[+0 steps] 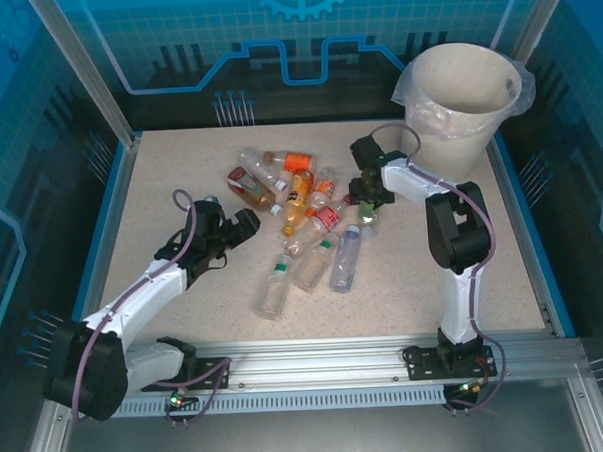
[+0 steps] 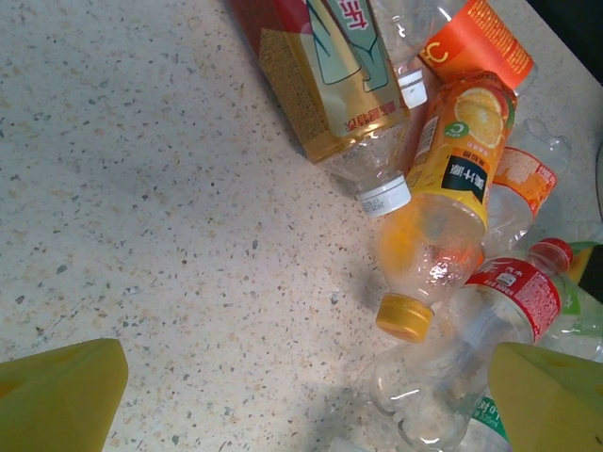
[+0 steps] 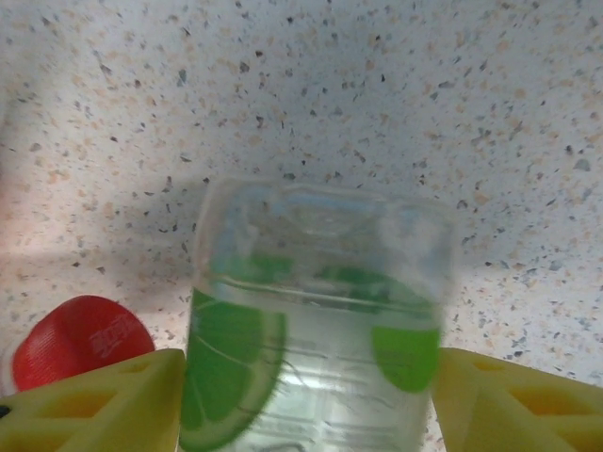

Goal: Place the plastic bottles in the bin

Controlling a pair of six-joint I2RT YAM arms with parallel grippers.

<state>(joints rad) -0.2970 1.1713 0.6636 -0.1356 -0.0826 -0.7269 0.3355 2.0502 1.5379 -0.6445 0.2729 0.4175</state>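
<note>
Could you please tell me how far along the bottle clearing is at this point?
Done: nothing visible; the bin looks bare inside as far as shown. In hand: the right pincer straddles a lime-label bottle on the table, firm grip not certain. Remaining: the plastic bottles, roughly a dozen, lie in a pile; the left pincer hangs open beside them.

Your left arm (image 1: 149, 285) and right arm (image 1: 450, 230) both have white link shells and black joint housings. A thin purple cable (image 1: 177, 199) runs along each, w/ loops near wrist and base. From top cam the left gripper (image 1: 243, 225) and right gripper (image 1: 366, 201) look black. In wrist cams the fingers (image 2: 58, 400) are yellow plastic, wedge-shaped; the right ones (image 3: 99, 405) have moulded ribs.
</note>
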